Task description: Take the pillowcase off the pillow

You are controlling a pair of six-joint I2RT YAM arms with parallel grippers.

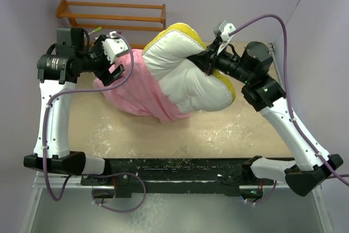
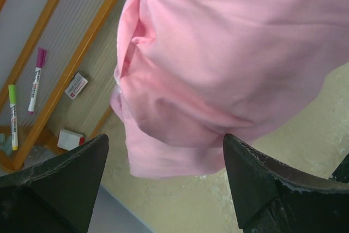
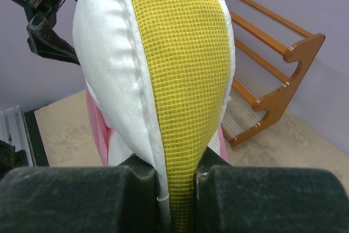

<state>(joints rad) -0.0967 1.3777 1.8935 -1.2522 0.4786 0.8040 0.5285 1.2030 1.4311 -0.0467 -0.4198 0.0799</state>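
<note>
the step in hand is the stripping pull itself, roughly half done by my judgement. the pillow (image 1: 188,77) is held up above the middle of the table (image 1: 245,129), its right and far part bare, its left, near part inside the pillowcase (image 1: 133,88), which is bunched toward the left.

the right gripper (image 3: 175,174) is clamped on the pillow's yellow-green edge band (image 3: 182,80), fingers pressed in from both sides, holding that end raised on edge. the left gripper (image 2: 164,137) is spread wide, its 2 fingers (image 2: 60,184) either side of a hanging fold of pink cloth at the case's far-left end; i cannot tell if either pad touches it, but nothing is pinched.

next, the left should close on that fold and draw it left, away from the right gripper's anchor. a thin pinch of this smooth cloth could slip free, so a deep bite seems wise.

the case looks soft, matte and creased; the pillow plump, white and quilted. a wooden rack (image 1: 109,15) stands at the far side.
</note>
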